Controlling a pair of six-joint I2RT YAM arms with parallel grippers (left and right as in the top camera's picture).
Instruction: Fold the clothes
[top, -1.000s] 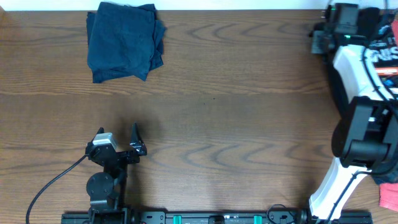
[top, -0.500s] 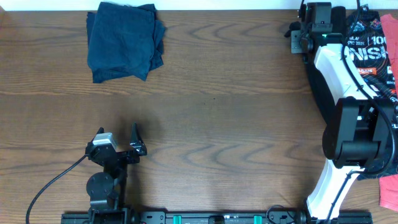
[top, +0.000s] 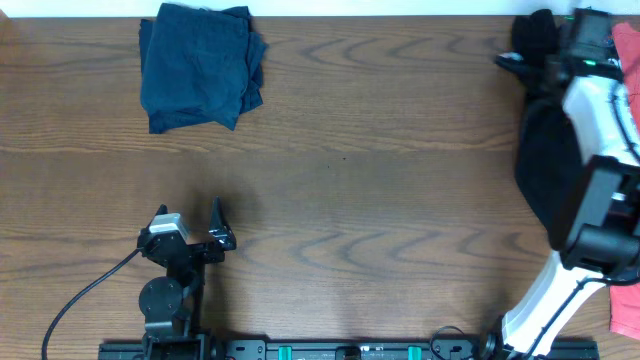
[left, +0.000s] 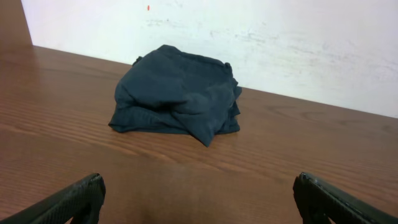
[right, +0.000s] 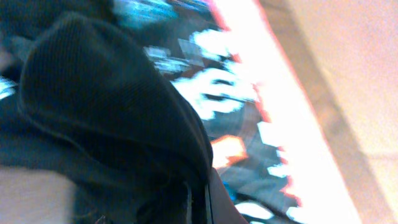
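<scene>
**Black shirt gripped at the far right, bare wood to its left**

The left tool sits at the near edge of the tabletop, fingers wide apart and holding nothing, aimed toward the far side. Bare wood lies in front of it and runs across the whole middle, with nothing standing on it.

Farther back on the right, the right tool is at the far corner with its fingers together. It appears clamped on a bunched fold of the black shirt. The rest of that shirt drapes from the grip toward the near side along the arm, so its long axis runs near to far by the right edge.

The coming move probably turns on letting go of this shirt at the right, where it stays folded over. The right arm has it; the left tool is well apart from it and would have to cross the tabletop to take a second corner.

The right wrist view is blurred, but it shows a printed shirt with pale lettering and a coral-red border under the black fold. At the far left lies a folded navy shirt, well clear of them.
</scene>
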